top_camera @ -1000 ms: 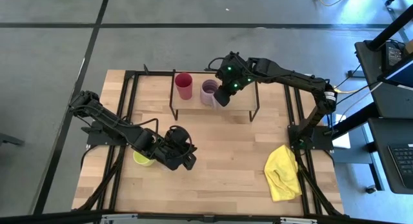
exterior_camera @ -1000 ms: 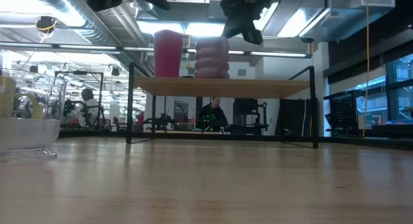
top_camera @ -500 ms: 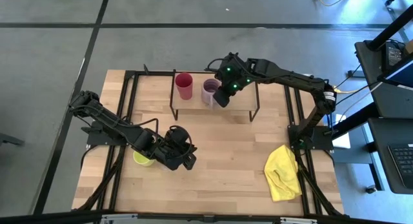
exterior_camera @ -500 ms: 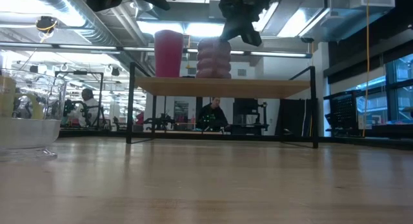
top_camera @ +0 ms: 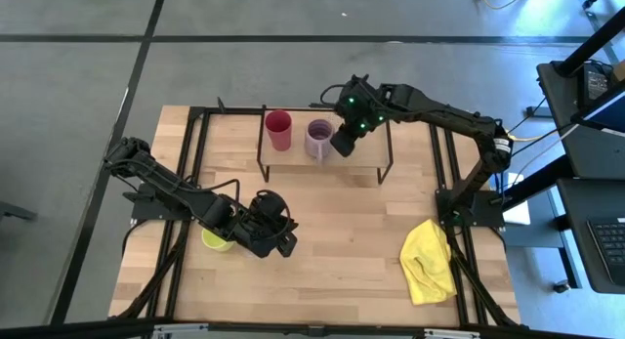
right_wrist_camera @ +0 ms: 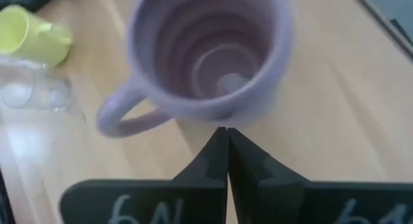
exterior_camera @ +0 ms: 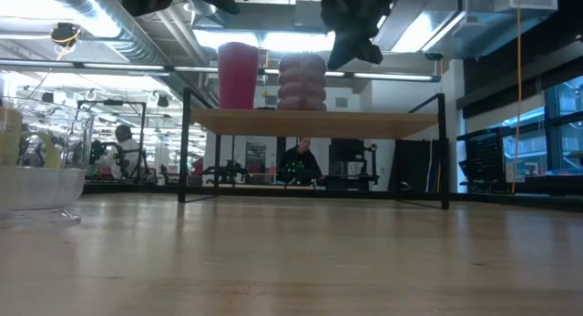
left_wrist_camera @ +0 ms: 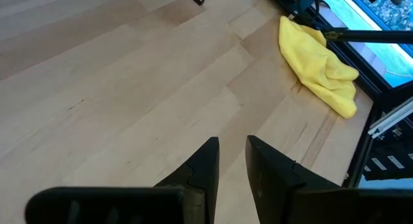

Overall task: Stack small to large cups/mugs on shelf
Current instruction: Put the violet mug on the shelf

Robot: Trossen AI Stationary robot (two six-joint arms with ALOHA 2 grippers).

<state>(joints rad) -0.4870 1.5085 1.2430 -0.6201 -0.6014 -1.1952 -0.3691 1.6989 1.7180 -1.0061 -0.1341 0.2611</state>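
Observation:
The lilac handled mug (top_camera: 318, 137) (exterior_camera: 301, 80) stands upright on the shelf (top_camera: 293, 165) (exterior_camera: 364, 123), right of the red cup (top_camera: 278, 129) (exterior_camera: 237, 75). My right gripper (top_camera: 344, 142) (right_wrist_camera: 226, 132) is shut and hangs just to the mug's right, level with its rim; the low view shows a gap between them. The yellow-green handled mug (top_camera: 215, 240) (right_wrist_camera: 29, 33) sits on the table by my left arm. My left gripper (top_camera: 280, 237) (left_wrist_camera: 233, 146) hovers high above the table beside it, fingers slightly apart and empty. The clear glass (exterior_camera: 36, 184) (right_wrist_camera: 32, 88) stands on the table.
A yellow cloth (top_camera: 428, 261) (left_wrist_camera: 316, 59) lies near the table's right near corner. The shelf's black wire legs (exterior_camera: 184, 143) stand on the far half of the table. Bare wood (top_camera: 342, 232) stretches between the shelf and the near edge.
My right gripper has drawn off from over the lilac mug's rim toward the table's right. The mug has stayed standing on the shelf beside the red cup.

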